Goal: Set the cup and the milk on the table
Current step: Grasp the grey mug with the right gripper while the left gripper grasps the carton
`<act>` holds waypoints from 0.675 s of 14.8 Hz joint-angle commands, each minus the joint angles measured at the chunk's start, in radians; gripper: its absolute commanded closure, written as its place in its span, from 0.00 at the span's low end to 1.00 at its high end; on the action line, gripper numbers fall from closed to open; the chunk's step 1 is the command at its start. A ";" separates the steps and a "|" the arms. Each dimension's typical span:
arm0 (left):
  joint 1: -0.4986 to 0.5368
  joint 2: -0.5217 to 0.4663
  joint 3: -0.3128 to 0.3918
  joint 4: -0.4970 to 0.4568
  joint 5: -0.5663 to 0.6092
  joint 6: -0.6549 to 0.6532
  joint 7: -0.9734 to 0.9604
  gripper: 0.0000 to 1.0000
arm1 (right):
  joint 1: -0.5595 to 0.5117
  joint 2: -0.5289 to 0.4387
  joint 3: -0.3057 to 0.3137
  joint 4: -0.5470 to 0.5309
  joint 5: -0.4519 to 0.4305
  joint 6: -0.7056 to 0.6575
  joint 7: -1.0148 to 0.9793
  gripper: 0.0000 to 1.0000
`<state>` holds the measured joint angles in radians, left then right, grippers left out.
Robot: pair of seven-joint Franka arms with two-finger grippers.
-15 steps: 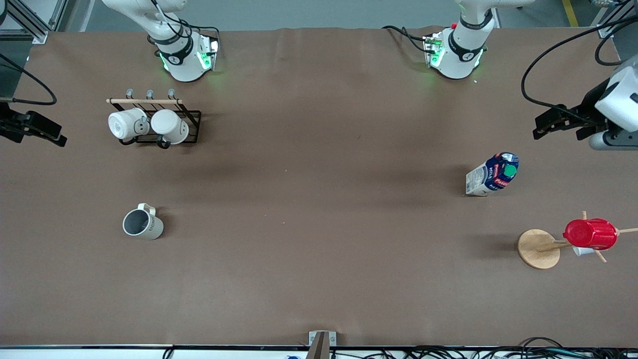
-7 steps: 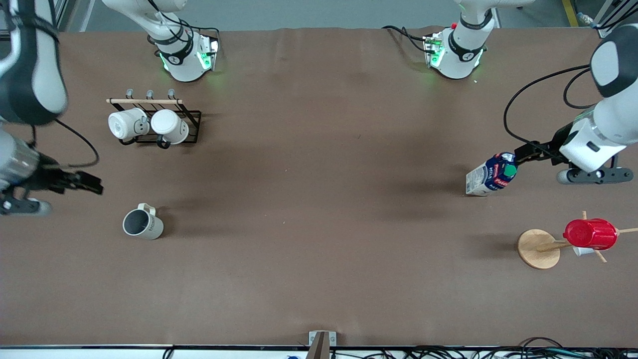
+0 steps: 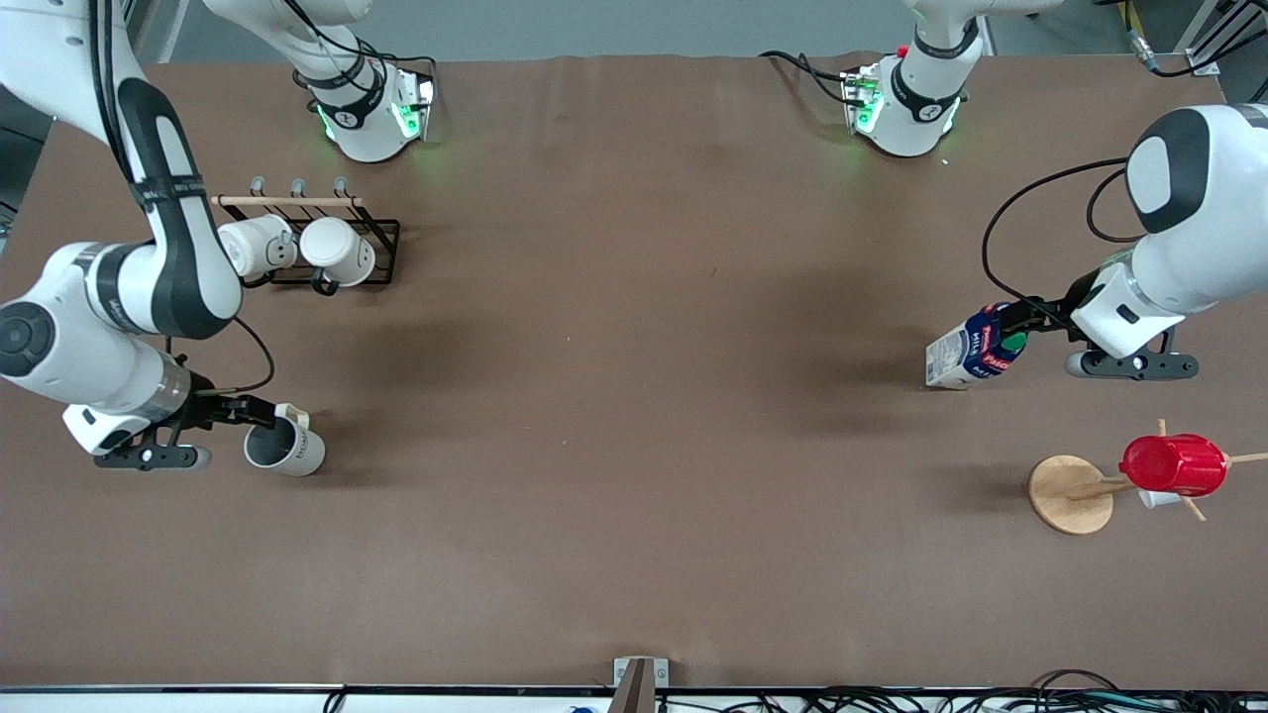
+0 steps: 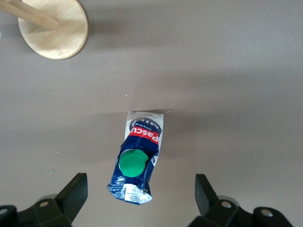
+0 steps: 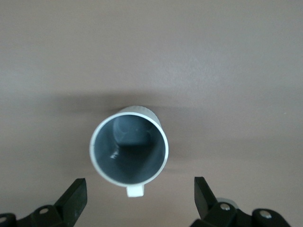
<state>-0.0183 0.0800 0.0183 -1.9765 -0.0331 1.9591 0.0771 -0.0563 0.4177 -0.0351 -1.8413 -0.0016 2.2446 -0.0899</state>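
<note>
Toward the right arm's end of the worktop (image 3: 634,416), the right tool (image 3: 260,409) is hovering over the cup (image 3: 287,449), its fingers spread wide and gripping nothing. The cup is standing upright on the bare brown sheeting with its grey mouth facing up, nearer to the front camera than the black rack (image 3: 381,248) carrying two white mugs (image 3: 297,248). In the right wrist view the rim is sitting midway between the two fingers, and the small handle is pointing back toward the tool, so a straight descent looks likely to bracket the wall, provided the handle is not fouling a finger. Toward the left arm's end, the left tool (image 3: 1025,317) is hanging over the milk (image 3: 976,347), likewise wide and empty. The carton is standing on the worktop with its long axis roughly vertical and its green cap facing up at the wrist camera; its dark blue top is lying between the fingers, near the middle of the gap. Each arm is thus serving the thing at its own end. Nearer to the front camera than the milk, a red ribbed cup (image 3: 1174,465) is hanging on a wooden stand (image 3: 1070,493), well apart from both tools.
</note>
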 commanded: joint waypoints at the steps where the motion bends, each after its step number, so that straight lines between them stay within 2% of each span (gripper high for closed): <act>1: 0.006 -0.009 0.000 -0.047 -0.005 0.052 0.016 0.00 | -0.020 0.012 0.009 -0.038 0.014 0.061 -0.050 0.00; 5: 0.008 -0.005 0.000 -0.114 -0.005 0.139 0.026 0.00 | -0.023 0.059 0.011 -0.073 0.014 0.182 -0.048 0.01; 6: 0.009 0.006 0.002 -0.120 -0.005 0.144 0.033 0.00 | -0.025 0.062 0.011 -0.072 0.014 0.182 -0.050 0.09; 7: 0.009 0.014 0.003 -0.122 -0.005 0.149 0.033 0.00 | -0.027 0.064 0.011 -0.072 0.015 0.182 -0.050 0.22; 10: 0.012 0.037 0.005 -0.125 -0.005 0.158 0.046 0.00 | -0.027 0.079 0.012 -0.072 0.017 0.207 -0.045 0.78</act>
<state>-0.0131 0.1039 0.0194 -2.0974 -0.0331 2.0995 0.0927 -0.0670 0.4987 -0.0353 -1.8977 -0.0015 2.4265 -0.1192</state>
